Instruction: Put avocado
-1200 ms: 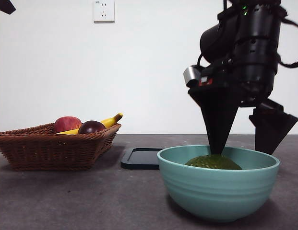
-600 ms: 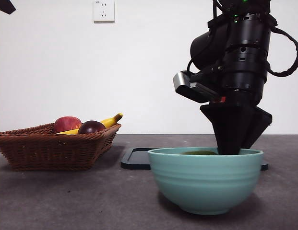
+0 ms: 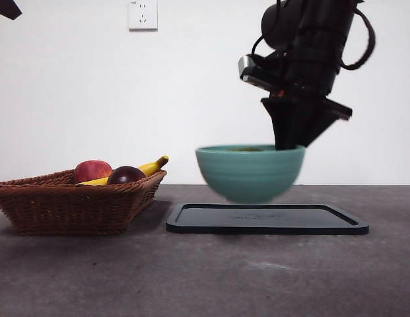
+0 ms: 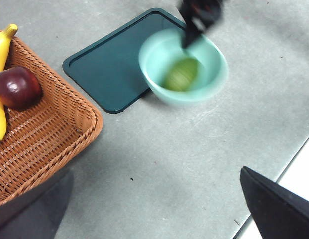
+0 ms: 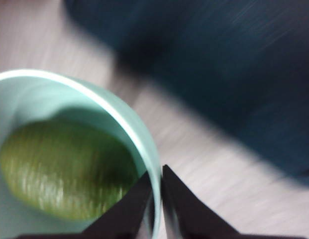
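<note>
Avocado (image 4: 181, 74) lies inside the teal bowl (image 3: 249, 172), resting on the bowl's floor; only its top shows over the rim in the front view. Right gripper (image 3: 288, 142) is clamped on the bowl's rim, one jaw inside the wall and one outside, and holds the bowl in the air, clear of the bench. Bowl hangs above the dark tray (image 3: 267, 218), not touching it; both bowl and gripper are motion-blurred. Tray lies flat on the bench (image 3: 205, 277), just beside the wicker basket (image 3: 72, 201). Basket holds a red apple (image 3: 92, 170), a dark purple fruit (image 3: 126, 175) and a banana (image 3: 152, 166). Left gripper (image 4: 159, 206) hangs over the bench near the basket's corner, jaws wide apart, holding nothing.
</note>
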Robot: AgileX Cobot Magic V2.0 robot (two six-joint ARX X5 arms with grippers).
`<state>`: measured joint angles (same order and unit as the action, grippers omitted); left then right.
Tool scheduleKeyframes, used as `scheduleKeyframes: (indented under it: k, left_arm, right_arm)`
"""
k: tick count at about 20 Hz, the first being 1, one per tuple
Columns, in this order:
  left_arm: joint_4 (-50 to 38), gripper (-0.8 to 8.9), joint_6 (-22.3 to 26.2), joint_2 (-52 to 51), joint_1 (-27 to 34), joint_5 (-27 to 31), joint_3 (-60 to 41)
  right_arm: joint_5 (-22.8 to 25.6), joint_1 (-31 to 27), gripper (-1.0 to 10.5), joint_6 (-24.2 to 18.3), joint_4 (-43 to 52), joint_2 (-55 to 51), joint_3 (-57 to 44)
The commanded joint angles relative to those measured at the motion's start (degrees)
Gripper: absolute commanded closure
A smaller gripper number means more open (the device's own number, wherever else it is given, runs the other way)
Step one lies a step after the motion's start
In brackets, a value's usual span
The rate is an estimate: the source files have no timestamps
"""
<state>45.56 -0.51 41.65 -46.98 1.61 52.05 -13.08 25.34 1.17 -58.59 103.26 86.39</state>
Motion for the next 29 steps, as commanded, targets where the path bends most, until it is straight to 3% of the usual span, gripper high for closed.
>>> scheduleKeyframes:
  k: [1,7,15,16,18,19,22,24,26,29]
  left_arm:
    - [-0.59,2.51,0.48,0.26,-0.33,0.13,0.74]
    - [-0.57,2.51,0.48,0.26,-0.33,0.13,0.74]
    - [-0.57,2.51,0.48,0.26,-0.33,0.13,0.74]
    - [-0.55,2.51,0.5,0.26,-0.33,0.13,0.74]
    - [-0.57,2.51,0.5,0.26,-0.33,0.13,0.74]
    - [-0.57,2.51,0.5,0.26,-0.33,0.13,0.74]
    - [-0.57,2.51,0.5,0.26,-0.33,0.13,0.74]
    - [-0.57,2.51,0.5,0.26,-0.33,0.13,0.74]
    - [-0.57,2.52,0.48,0.26,-0.33,0.13,0.74]
    - [-0.57,2.51,0.5,0.26,-0.33,0.13,0.74]
  right_arm:
    - [0.04,-1.77,9.4,1.49,-1.77,5.16,7.74]
    - [0.0,-6.88,9.4,2.69,-4.94,20.22,25.44]
    - [1.11,-7.58,9.3,4.72,-2.75,25.73,25.79]
    - [1.18,-7.63,8.8,4.83,-3.17,25.73,25.79]
    - [3.3,-7.96,5.1,4.68,-4.0,25.59,25.83]
    - [6.47,-8.33,4.3,4.66,-4.26,25.16,26.4]
    - [13.53,-8.79,4.1,4.79,-7.78,21.9,31.65]
    - [16.37,-8.46,2.7,4.79,-12.26,17.2,33.99]
    - [19.45,-7.04,2.7,4.79,-18.32,10.14,33.77]
    - [23.19,-4.39,2.7,4.79,-18.71,-2.6,28.0]
